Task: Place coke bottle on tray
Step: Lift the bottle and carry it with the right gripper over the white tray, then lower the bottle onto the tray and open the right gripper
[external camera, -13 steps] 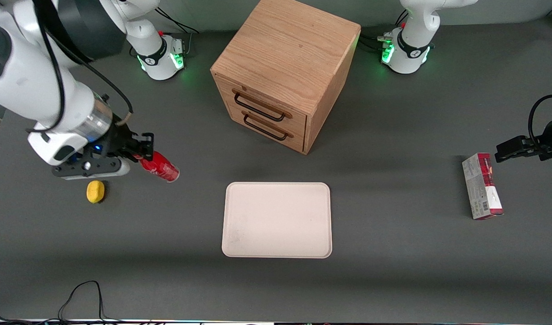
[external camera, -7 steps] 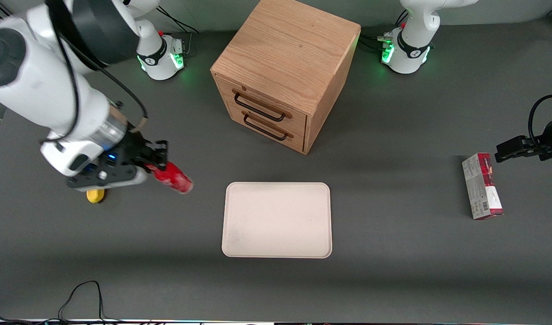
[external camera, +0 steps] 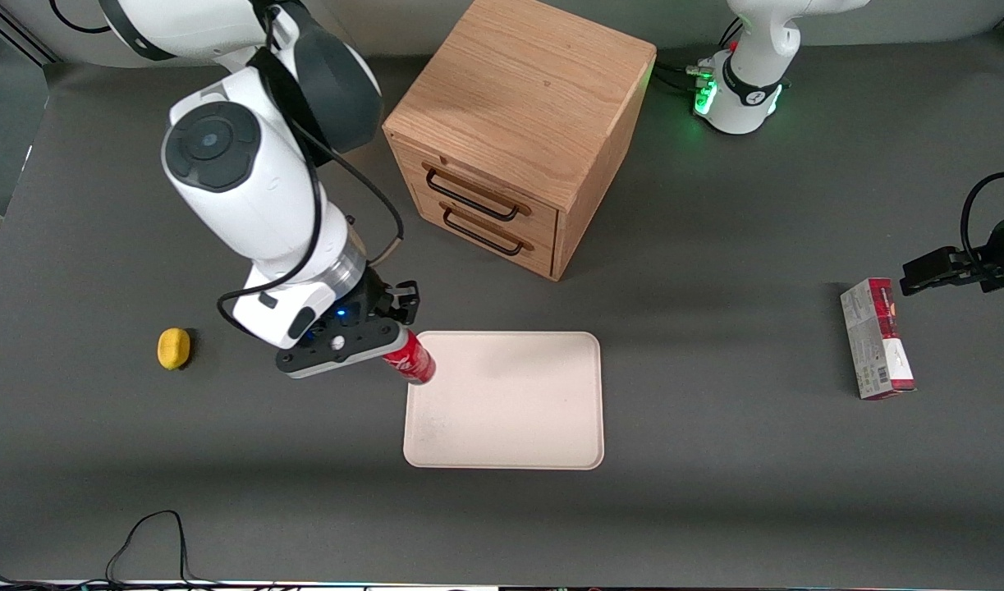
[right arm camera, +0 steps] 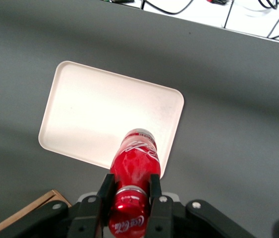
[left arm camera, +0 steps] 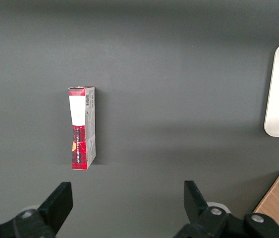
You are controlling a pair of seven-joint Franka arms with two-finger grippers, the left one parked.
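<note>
My right gripper point(external camera: 392, 327) is shut on the small red coke bottle point(external camera: 410, 361), held by its neck and cap end and tilted, above the table. The bottle's base hangs over the corner of the cream-white tray point(external camera: 510, 410) that is nearest the wooden cabinet and toward the working arm's end. In the right wrist view the fingers point(right arm camera: 104, 191) clamp the bottle point(right arm camera: 134, 161) just below the red cap, with the tray point(right arm camera: 94, 116) beneath it. The tray has nothing on it.
A wooden two-drawer cabinet point(external camera: 518, 131) stands farther from the front camera than the tray. A yellow lemon point(external camera: 173, 347) lies toward the working arm's end. A red-and-white carton point(external camera: 877, 338) lies toward the parked arm's end, also in the left wrist view point(left arm camera: 82, 127).
My gripper has carried the bottle from beside the lemon sideways toward the tray, to its corner. The lemon is uncovered again.
</note>
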